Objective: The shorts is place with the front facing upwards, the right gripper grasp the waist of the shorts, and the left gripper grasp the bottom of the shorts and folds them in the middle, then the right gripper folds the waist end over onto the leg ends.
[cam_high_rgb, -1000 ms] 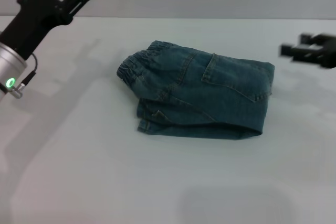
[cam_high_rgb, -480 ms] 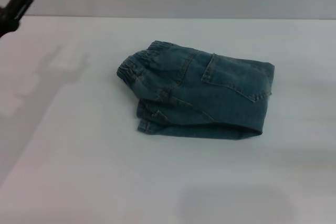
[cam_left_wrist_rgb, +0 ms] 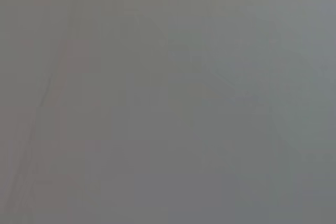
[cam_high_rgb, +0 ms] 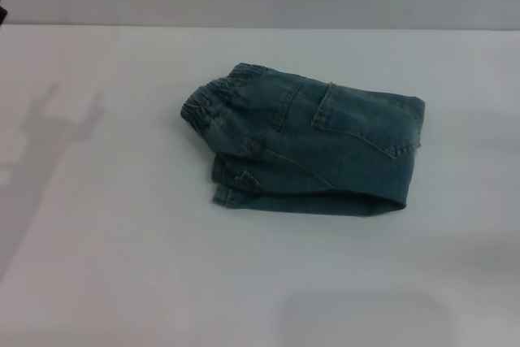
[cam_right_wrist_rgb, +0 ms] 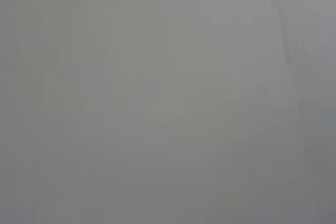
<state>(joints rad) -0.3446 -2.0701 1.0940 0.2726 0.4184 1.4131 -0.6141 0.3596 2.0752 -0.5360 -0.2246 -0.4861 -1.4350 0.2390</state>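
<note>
On the white table (cam_high_rgb: 122, 282), one folded shorts (cam_high_rgb: 313, 152), untouched; left gripper (cam_high_rgb: 2, 2) barely visible, grip indiscernible.

Folded shorts (cam_high_rgb: 305, 148) sole obstacle mid-table (cam_high_rgb: 122, 282); open surface on every side for approach.

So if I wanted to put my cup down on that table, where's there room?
Nearly anywhere. The folded shorts lie alone mid-table; bare surface borders them on the near side, far side, left and right. Nothing is crowded, and only a shadow crosses the left.
</note>
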